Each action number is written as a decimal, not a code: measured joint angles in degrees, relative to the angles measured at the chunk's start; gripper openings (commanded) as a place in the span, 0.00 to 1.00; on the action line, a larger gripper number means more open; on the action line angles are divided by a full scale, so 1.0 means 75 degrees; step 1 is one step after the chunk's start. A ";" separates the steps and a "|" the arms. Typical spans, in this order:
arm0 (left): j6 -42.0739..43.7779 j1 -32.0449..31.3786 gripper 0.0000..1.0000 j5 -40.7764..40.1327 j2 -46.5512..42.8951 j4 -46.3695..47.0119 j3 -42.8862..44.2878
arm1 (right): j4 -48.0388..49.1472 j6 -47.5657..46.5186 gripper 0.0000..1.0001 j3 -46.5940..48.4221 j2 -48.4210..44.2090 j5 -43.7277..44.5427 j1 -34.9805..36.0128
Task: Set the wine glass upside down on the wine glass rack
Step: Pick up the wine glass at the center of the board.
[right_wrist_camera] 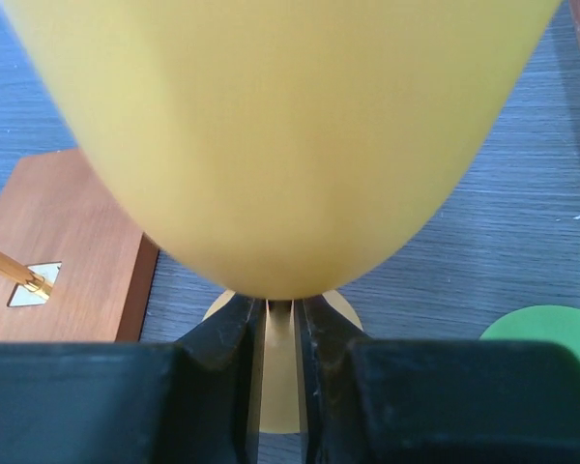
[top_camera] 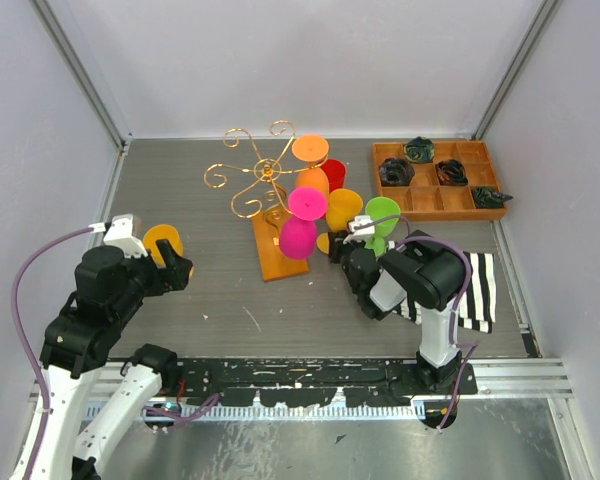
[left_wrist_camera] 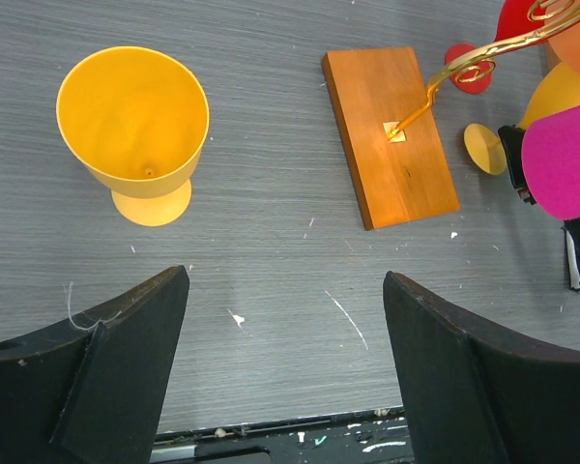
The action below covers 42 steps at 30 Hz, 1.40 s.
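Table: carries the wine glass rack at centre. The rack's gold scroll arms on the left side are unoccupied.

Left pincer: spread wide and empty, hovering near an amber goblet that stands upright, well apart from the rack.

Right pincer: pressed together on the stem of the yellow wine glass, low down, just under the bowl.

Yellow wine glass: upright, with its foot apparently on the table, just beside the right edge of the rack's wooden base and near a green glass.

Step in hand, as judged: the grasp on the stem is being secured and the lift has not begun.

Next move calls for raising the glass clear of its neighbours and turning it bowl-down. The stem then goes into a free scroll arm so the foot catches.
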 measured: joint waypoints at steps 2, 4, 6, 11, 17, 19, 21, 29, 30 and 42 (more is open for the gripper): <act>0.0000 0.0000 0.89 0.0000 0.0000 0.0000 0.0000 | 0.0105 0.0009 0.13 -0.0015 0.0029 -0.0009 -0.0003; 0.0000 0.0000 0.89 0.0000 0.0000 0.0000 0.0000 | 0.0221 0.0009 0.11 -0.0047 0.0085 -0.0023 -0.0003; 0.0000 0.0000 0.89 0.0000 0.0000 0.0000 0.0000 | 0.0341 0.0006 0.09 -0.0108 0.0111 -0.0052 -0.0003; 0.0000 0.0000 0.89 0.0000 0.0000 0.0000 0.0000 | 0.0691 -0.0017 0.01 -0.0323 0.0163 -0.0143 -0.0003; 0.0003 0.0000 0.89 0.0000 0.0000 0.0000 0.0000 | 0.0950 -0.0117 0.01 -0.0731 0.0090 -0.0344 -0.0003; 0.0003 0.0000 0.89 0.0000 0.0000 0.0000 0.0000 | 0.0944 -0.0119 0.01 -0.0959 -0.0102 -0.0428 -0.0003; 0.0006 0.0000 0.89 0.0000 0.0000 0.0000 0.0000 | 0.0938 -0.0114 0.01 -0.1236 -0.0329 -0.0493 0.0000; 0.0006 0.0000 0.94 -0.0003 -0.0122 0.0006 0.0000 | 0.0915 0.0058 0.01 -0.2320 -0.1428 -0.0574 0.0017; 0.0012 0.0000 0.96 0.0000 -0.0134 0.0009 0.0000 | 0.0903 0.0090 0.01 -0.2445 -0.1664 -0.0600 0.0029; 0.0070 0.0000 0.98 0.0358 -0.0895 0.0251 0.0000 | -0.3343 0.0204 0.01 -0.2640 -0.7650 -0.1008 0.0187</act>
